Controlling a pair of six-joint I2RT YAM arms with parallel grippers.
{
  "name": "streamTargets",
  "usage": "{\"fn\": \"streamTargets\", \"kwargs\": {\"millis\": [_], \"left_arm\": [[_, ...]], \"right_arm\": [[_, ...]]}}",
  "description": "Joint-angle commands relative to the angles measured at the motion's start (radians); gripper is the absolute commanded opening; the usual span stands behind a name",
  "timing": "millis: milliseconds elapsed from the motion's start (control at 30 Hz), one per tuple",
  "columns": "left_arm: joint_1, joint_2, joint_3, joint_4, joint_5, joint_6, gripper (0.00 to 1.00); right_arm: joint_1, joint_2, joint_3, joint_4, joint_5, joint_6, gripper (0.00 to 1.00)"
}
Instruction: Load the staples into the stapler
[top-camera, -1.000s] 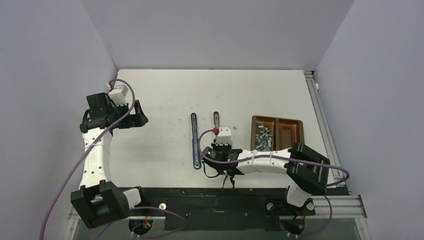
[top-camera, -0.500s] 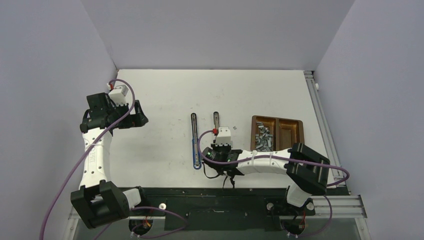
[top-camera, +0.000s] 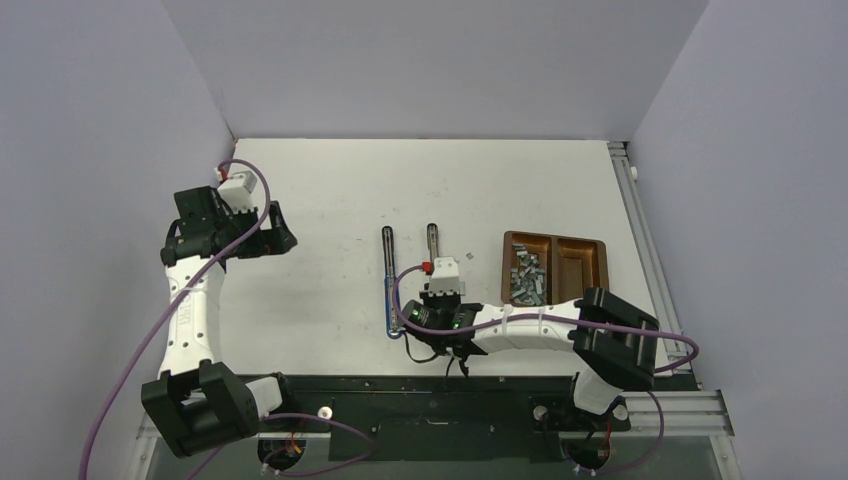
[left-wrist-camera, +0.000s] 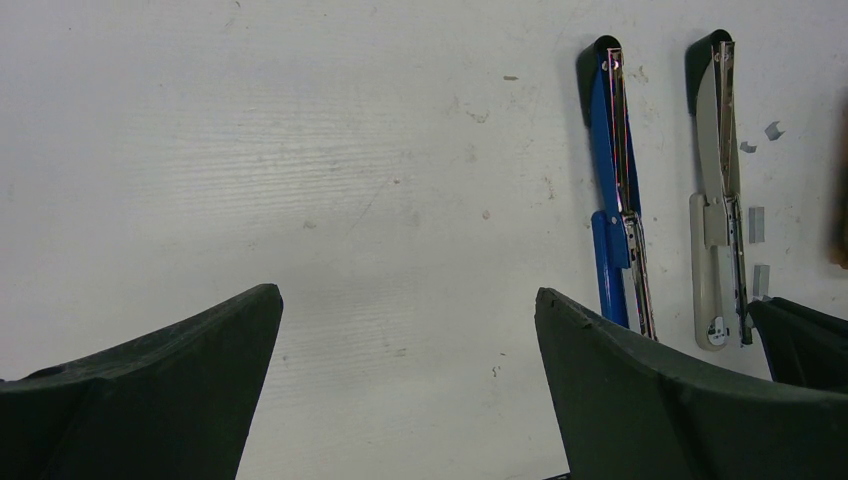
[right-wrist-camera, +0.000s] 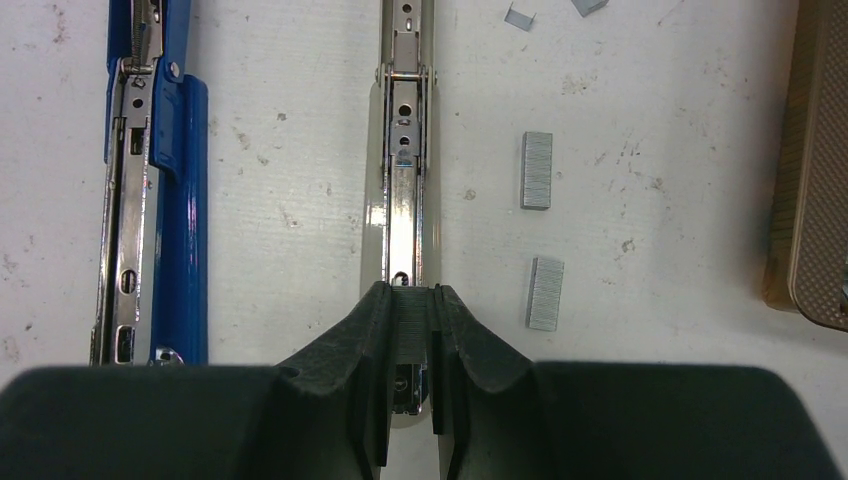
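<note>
Two staplers lie opened flat on the white table: a blue one (top-camera: 390, 290) and a grey one (top-camera: 432, 240). In the right wrist view my right gripper (right-wrist-camera: 410, 290) is shut on a short silver staple strip (right-wrist-camera: 410, 322), held over the near end of the grey stapler's open magazine (right-wrist-camera: 407, 190). The blue stapler (right-wrist-camera: 150, 200) lies to its left. The staples (top-camera: 527, 277) are piled in the left compartment of a brown tray (top-camera: 590, 262). My left gripper (left-wrist-camera: 410, 330) is open and empty, away at the left (top-camera: 275, 238).
Two loose staple strips (right-wrist-camera: 536, 170) (right-wrist-camera: 545, 292) lie on the table right of the grey stapler, with small staple bits (right-wrist-camera: 520, 16) farther up. The tray's edge (right-wrist-camera: 815, 200) is at the right. The left wrist view shows both staplers (left-wrist-camera: 612, 180) (left-wrist-camera: 722, 200).
My right gripper has shifted slightly toward the near edge along the grey stapler, still holding the strip. The left arm has not moved.
</note>
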Motion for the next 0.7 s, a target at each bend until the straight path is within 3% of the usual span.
{"fn": "streamTargets", "kwargs": {"millis": [0,667], "left_arm": [[-0.002,-0.02,-0.004,0.026,0.007,-0.013,0.96],[-0.004,-0.026,-0.011,0.028,0.007,-0.014,0.96]], "right_arm": [[0.012,-0.045,0.031,-0.023,0.069,0.015,0.09],[0.024,-0.048,0.001,0.05,0.027,-0.014,0.09]]}}
